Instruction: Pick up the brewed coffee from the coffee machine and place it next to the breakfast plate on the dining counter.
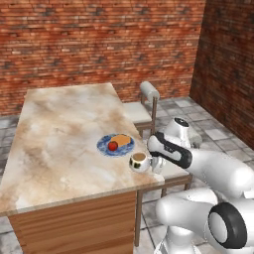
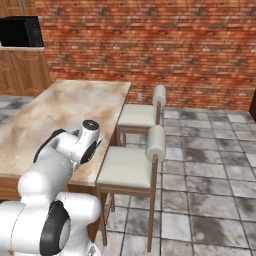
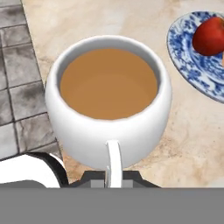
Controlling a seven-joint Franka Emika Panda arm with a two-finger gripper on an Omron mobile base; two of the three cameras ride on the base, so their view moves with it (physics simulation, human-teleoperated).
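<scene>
Stone, beige and marbled, forms the long rectangular top of the dining counter (image 1: pixel 59 134), which is carried on a brown wooden cabinet base. Two stools (image 2: pixel 127 167) with pale padded seats and rounded backrests are set along its right side on a grey tiled floor. A round blue patterned breakfast plate (image 1: pixel 105 147) is seen near the counter's near right corner; a glossy red fruit (image 1: pixel 113 146) and a piece of orange-tan bread (image 1: pixel 123 140) are held on it. The brewed coffee (image 1: pixel 139 161), a small round white mug filled with light brown liquid, is held in the air just beside the plate, near the counter's edge. The gripper (image 1: pixel 155 164) is clenched on the mug's thin white handle (image 3: pixel 114 164)
</scene>
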